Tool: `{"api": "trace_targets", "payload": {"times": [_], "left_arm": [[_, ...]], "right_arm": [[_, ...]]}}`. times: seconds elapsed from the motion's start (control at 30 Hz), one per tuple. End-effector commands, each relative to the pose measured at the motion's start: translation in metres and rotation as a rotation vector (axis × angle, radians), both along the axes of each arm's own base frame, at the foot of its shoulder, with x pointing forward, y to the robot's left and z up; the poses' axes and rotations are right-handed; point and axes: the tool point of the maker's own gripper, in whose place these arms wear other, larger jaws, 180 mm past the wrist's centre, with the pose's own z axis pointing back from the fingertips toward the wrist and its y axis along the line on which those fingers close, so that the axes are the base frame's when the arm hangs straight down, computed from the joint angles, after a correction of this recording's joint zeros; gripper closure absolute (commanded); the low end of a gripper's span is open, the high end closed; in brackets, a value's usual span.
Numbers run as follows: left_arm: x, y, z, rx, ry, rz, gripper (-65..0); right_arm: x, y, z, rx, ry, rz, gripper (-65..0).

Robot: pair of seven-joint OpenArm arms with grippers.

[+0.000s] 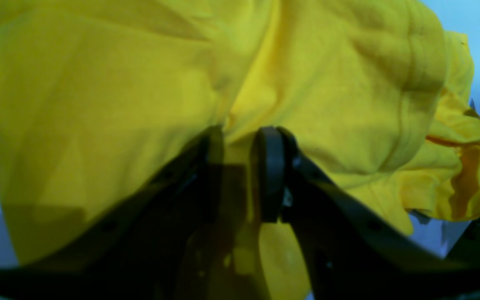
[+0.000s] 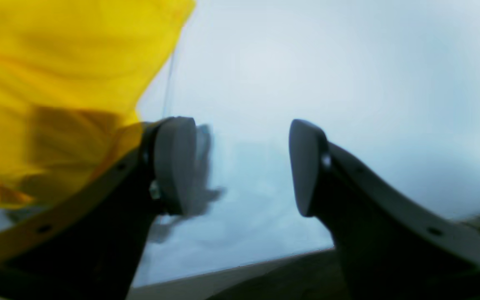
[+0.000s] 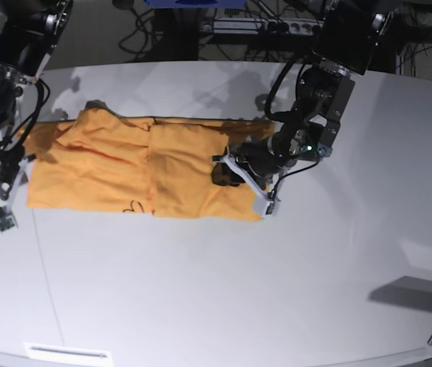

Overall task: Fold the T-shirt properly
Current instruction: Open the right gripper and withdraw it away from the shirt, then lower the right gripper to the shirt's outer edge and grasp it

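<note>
Cloth fills nearly all of my left wrist view: the T-shirt (image 3: 135,168) lies spread across the white table (image 3: 223,290), partly folded, with a doubled layer running down its middle. My left gripper (image 1: 240,166) is clenched on a ridge of that fabric at the shirt's edge nearest my left arm, the dark fingers (image 1: 270,171) pinching a yellow fold between them. My right gripper (image 2: 242,166) sits at the opposite end, jaws spread and grasping nothing, bare table between the pads (image 2: 175,164), shirt just beside one. Cables (image 3: 277,27) and a power strip clutter the floor beyond the table's far edge.
</note>
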Motion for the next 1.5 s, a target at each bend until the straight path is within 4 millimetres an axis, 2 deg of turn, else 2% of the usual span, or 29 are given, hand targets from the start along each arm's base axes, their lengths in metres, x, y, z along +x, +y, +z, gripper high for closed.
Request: {"api": "trace_targets", "payload": {"times": [0.0,0.2,0.37,0.57,0.73,0.93,1.2,1.3,1.47], "left_arm": [[-0.026,0.048,-0.036,0.209,0.141,0.037,-17.3],[-0.024,0.046,-0.032,0.204,0.126,0.033,-17.3],[-0.022,0.045,-0.03,0.202,0.122,0.033,-17.3],[-0.022,0.046,-0.031,0.204,0.123,0.034,-17.3],[-0.021,0.046,-0.031,0.205,0.122,0.034,-17.3],[-0.021,0.045,-0.031,0.203,0.122,0.034,-17.3],[-0.021,0.045,-0.031,0.203,0.122,0.034,-17.5],[-0.021,0.045,-0.031,0.203,0.122,0.034,-17.5],[-0.021,0.045,-0.031,0.203,0.122,0.034,-17.5]], "right_arm": [[0.003,-0.008,0.007,0.002,-0.024,-0.019,-34.5],[-0.005,-0.007,-0.022,0.143,0.018,-0.055,-34.5],[-0.006,-0.002,-0.035,0.272,0.008,-0.079,-34.5],[0.002,-0.008,-0.026,0.346,-0.035,-0.062,-34.5],[0.003,-0.012,-0.027,0.511,-0.091,-0.096,-34.5],[0.007,-0.003,-0.033,0.775,-0.119,-0.092,-34.5],[0.013,0.007,-0.022,1.073,-0.204,-0.103,-34.5],[0.014,0.006,-0.018,1.125,-0.225,-0.109,-34.5],[0.011,0.016,-0.029,1.144,-0.171,-0.108,-34.5]]}}
